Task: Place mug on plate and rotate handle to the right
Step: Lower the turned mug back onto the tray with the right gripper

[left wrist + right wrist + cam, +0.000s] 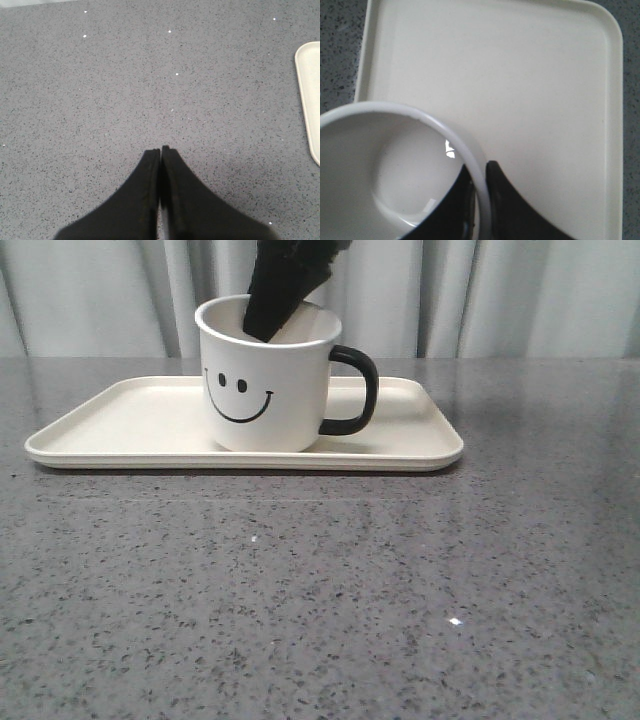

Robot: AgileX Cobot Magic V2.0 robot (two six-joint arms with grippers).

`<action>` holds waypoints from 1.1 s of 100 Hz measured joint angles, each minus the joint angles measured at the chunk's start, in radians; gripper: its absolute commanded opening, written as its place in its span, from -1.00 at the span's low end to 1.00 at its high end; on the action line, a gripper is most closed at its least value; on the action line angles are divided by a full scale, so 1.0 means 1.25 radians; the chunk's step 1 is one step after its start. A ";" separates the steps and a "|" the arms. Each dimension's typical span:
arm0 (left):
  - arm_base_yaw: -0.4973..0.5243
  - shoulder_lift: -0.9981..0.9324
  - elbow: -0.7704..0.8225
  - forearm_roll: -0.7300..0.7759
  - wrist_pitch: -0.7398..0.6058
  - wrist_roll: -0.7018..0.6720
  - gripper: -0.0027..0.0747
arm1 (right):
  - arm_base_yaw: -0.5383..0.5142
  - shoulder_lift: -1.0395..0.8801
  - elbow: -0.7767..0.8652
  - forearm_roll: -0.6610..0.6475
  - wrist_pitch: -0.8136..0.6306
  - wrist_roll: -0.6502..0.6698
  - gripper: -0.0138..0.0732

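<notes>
On the plate (130,425), left of its middle, the mug (265,380) stands with its handle (355,390) already rightward, the right hand (481,200) pinching its rim, so release gently; the left hand (160,152) is closed, empty.

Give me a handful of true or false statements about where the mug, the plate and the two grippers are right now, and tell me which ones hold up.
1. The mug stands upright on the plate. True.
2. The handle points to the left in the front view. False: it points to the right.
3. The right gripper pinches the mug's rim, one finger inside and one outside. True.
4. The left gripper holds the plate's edge. False: it is shut over bare table, with the plate off to one side.
5. The mug lies on its side. False: it stands with its opening up.
</notes>
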 measured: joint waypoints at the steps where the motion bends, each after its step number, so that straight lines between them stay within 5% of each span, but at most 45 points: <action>1: 0.000 0.000 0.000 0.000 0.000 0.000 -0.98 | 0.002 0.000 0.000 0.000 0.000 0.000 -0.82; 110: 0.000 0.000 0.000 0.000 0.000 0.000 -0.98 | 0.010 0.000 0.000 0.000 -0.001 -0.032 -0.82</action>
